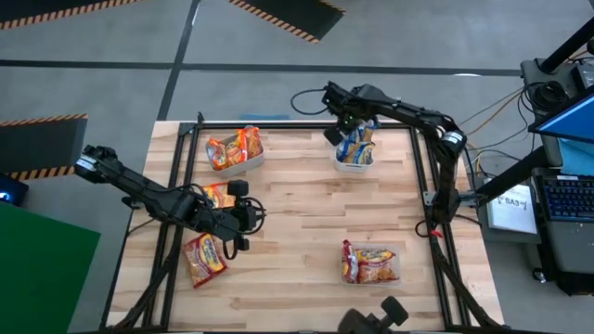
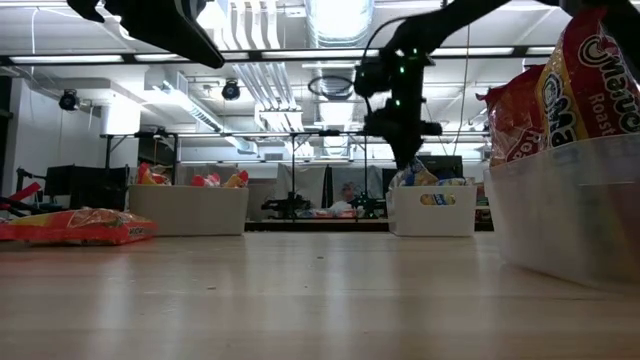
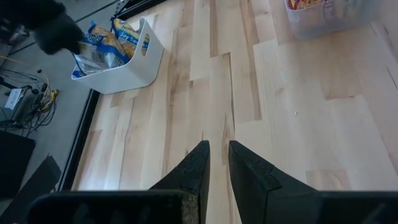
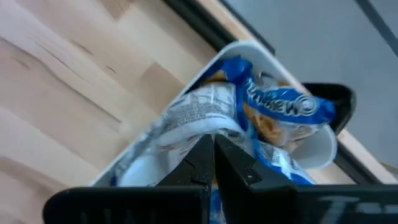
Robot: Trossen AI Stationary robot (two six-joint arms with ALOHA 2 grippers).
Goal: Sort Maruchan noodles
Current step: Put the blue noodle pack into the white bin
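An orange and a red noodle packet lie flat on the table (image 1: pixel 204 258) (image 1: pixel 219 195) beside my left gripper (image 1: pixel 249 219). That gripper hovers over bare wood, fingers (image 3: pixel 217 155) a narrow gap apart and holding nothing. More orange packets sit in the far-left white container (image 1: pixel 234 151), and red ones in the near-right container (image 1: pixel 371 264). Blue-and-yellow packets (image 1: pixel 356 147) stand in the far white container (image 3: pixel 134 68). My right gripper (image 4: pixel 213 144) is over that container's far-left corner, shut at a blue-and-yellow packet (image 4: pixel 249 109). My right gripper comes down from above, slanting, onto the upper edge of a blue-and-yellow packet (image 4: pixel 202 118), where its white printed back bends. The shut fingertips (image 4: pixel 200 155) cover the exact spot. The packet stands in the far container (image 2: pixel 432 210), its top sticking up above the rim.
A black frame rail runs around the table (image 1: pixel 422 176). Bare wood lies in the middle (image 1: pixel 306 213), between the three containers. Cables and a laptop sit past the right edge (image 1: pixel 566 199). The near-right container looms close in the low view (image 2: pixel 565 210).
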